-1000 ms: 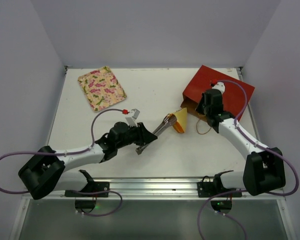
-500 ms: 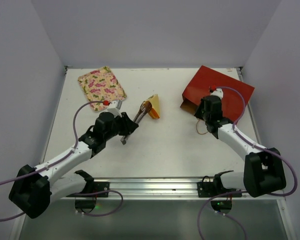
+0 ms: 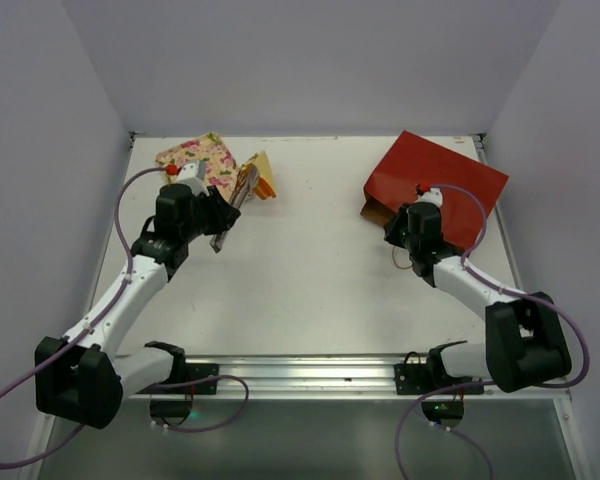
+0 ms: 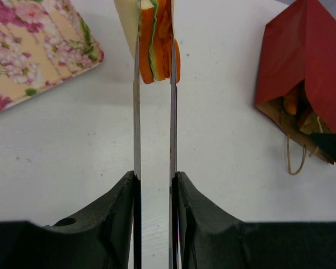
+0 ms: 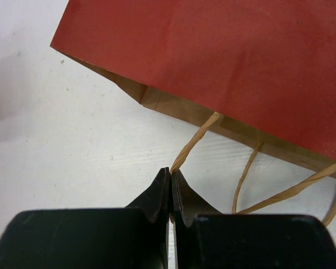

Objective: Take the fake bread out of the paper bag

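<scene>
Since a second ago the left arm has swung from the middle of the table [image 3: 320, 280] toward the far left corner, carrying the sandwich wedge [image 4: 157, 50] away from the paper bag [image 3: 435, 175]. The right arm has barely shifted.

The left tool [image 3: 232, 214] is narrowly closed on the wedge, which is pinched flat between the two long fingers near their tips. It sits just beside the right edge of the floral tray [image 3: 195, 160]. How high it hangs is hard to tell.

The right tool [image 5: 171, 179] is squeezed fully shut at the bag's mouth. One cord handle [image 5: 193, 143] runs straight into its tips, so it appears to be pinching that cord. The bag lies flat at the far right, and the left wrist view shows more bread pieces [image 4: 294, 103] inside its brown opening.

The main risk, as I judge it, is the wedge. It is held only near the fingertips, so it could pivot or slide out during a quick swing. Opening now would likely drop it on the table beside the tray. The thin cord could also slip from the right tool, or tugging it could drag the light bag and hide the remaining pieces.
</scene>
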